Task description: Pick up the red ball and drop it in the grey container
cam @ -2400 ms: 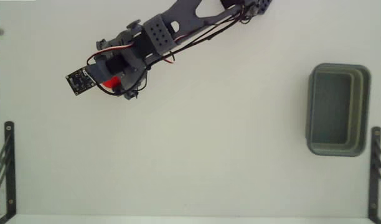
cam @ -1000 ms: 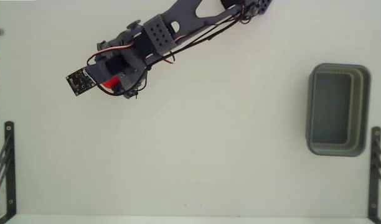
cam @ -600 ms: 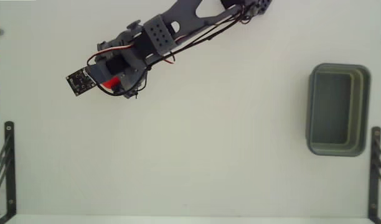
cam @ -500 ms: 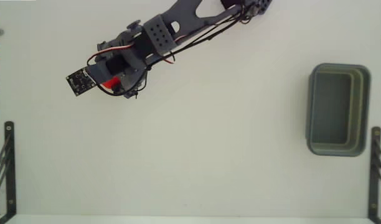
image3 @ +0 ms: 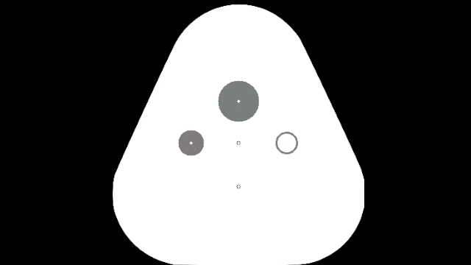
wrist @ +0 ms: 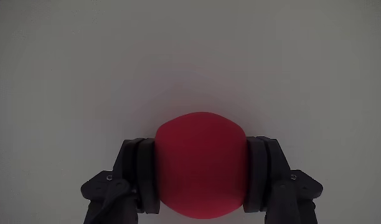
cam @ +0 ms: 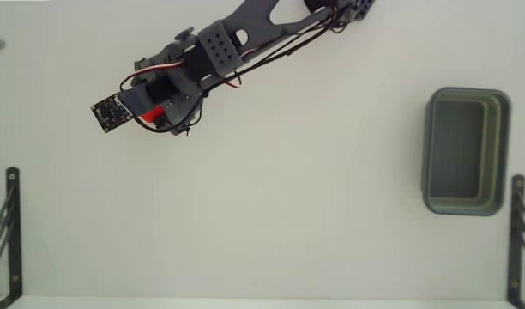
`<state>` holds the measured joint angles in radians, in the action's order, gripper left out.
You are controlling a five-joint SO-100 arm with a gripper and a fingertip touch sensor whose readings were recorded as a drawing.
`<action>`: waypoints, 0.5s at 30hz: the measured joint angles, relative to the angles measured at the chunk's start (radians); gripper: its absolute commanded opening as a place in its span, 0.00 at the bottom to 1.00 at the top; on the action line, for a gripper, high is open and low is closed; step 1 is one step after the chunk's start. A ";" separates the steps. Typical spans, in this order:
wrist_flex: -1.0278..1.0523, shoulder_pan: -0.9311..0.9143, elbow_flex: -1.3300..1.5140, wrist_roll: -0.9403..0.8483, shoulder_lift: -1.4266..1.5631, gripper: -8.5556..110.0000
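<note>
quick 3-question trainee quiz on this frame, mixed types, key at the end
1. True or false: the red ball sits between the jaws of the gripper in the wrist view.
2. In the fixed view, the grey container lies toward which edge? A) left B) right C) top
3. Fill in: the container's hollow looks ____.

Key: 1 true; 2 B; 3 empty

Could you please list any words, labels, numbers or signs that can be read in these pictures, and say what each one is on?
None can be read. The red ball, the grey container, the tool and the white table show no lettering. The small circuit board on the arm has markings too small to read.
</note>
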<state>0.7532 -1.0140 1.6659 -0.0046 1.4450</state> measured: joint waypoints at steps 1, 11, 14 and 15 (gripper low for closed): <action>0.000 0.000 0.000 0.000 0.000 0.66; 0.000 0.000 0.000 0.002 0.000 0.63; 0.000 0.000 0.000 0.002 0.000 0.63; 0.000 0.000 0.000 0.002 0.000 0.63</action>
<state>0.7532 -1.0140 1.6659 -0.0031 1.4450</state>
